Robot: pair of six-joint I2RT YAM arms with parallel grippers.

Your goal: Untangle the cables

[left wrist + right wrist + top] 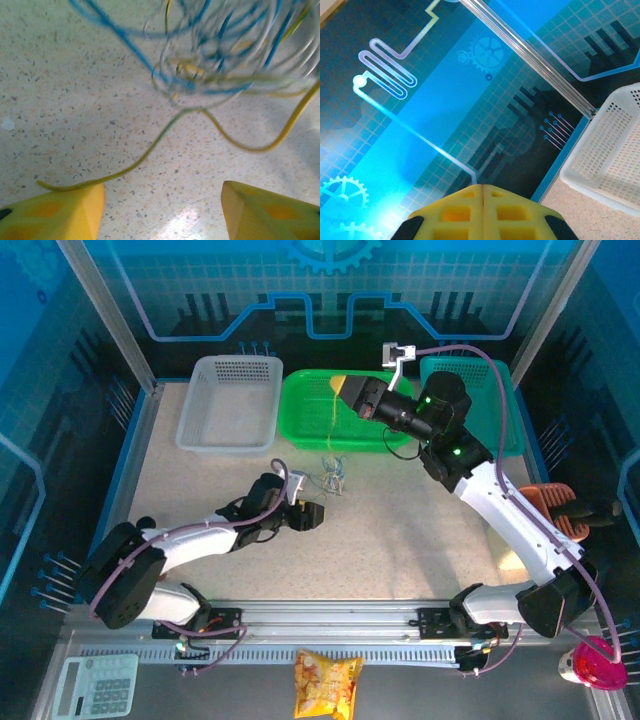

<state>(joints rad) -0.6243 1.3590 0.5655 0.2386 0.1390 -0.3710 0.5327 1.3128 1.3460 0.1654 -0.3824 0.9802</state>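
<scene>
1. Top view: cables (333,478) clumped on table (400,530), just beyond left gripper (308,516); yellow strand (331,418) hangs from right gripper (345,390) over green basket (300,412).
2. Left wrist: fingers (65,212) spread, nothing between.
3. Right wrist: fingertips (465,205) pressed together.

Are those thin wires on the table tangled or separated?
Tangled: the wires form a looped blue, white and yellow clump; one yellow strand trails out over the table.
</scene>
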